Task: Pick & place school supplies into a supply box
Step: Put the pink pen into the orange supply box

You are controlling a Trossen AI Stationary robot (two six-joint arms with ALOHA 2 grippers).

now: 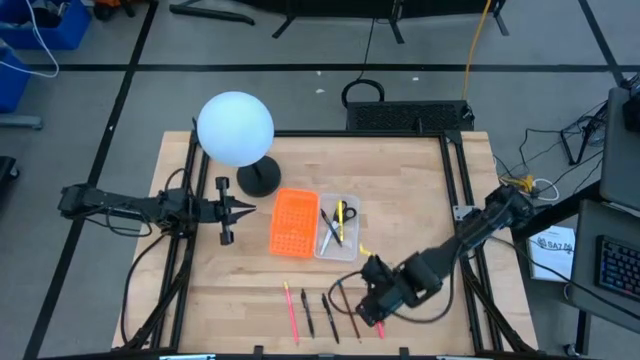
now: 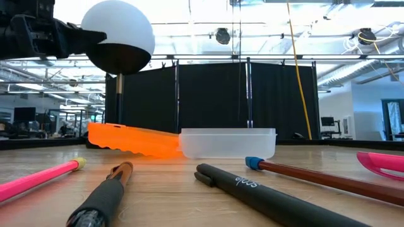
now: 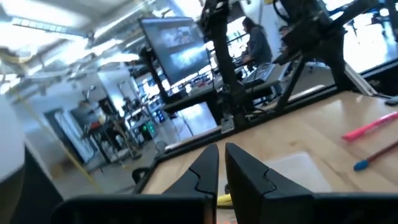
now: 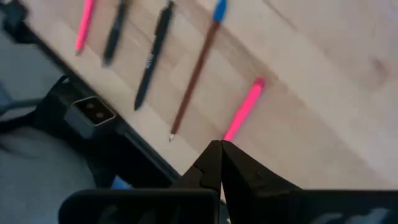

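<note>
The black pen (image 2: 252, 189) carries pale writing too small to read. The supply box (image 1: 337, 228), clear plastic with rounded corners, sits mid-frame on the surface (image 1: 420, 190) holding scissors (image 1: 341, 213) and pens. Five more pens lie in a row at lower centre. Right tool (image 1: 377, 305), fingers pressed together, hovers over the pink pen (image 4: 244, 109). Left tool (image 1: 243, 209), also closed, waits centre-left.

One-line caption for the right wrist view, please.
Right gripper, jaws shut, hovers over a pink pen beside more pens on the wooden table.
</note>
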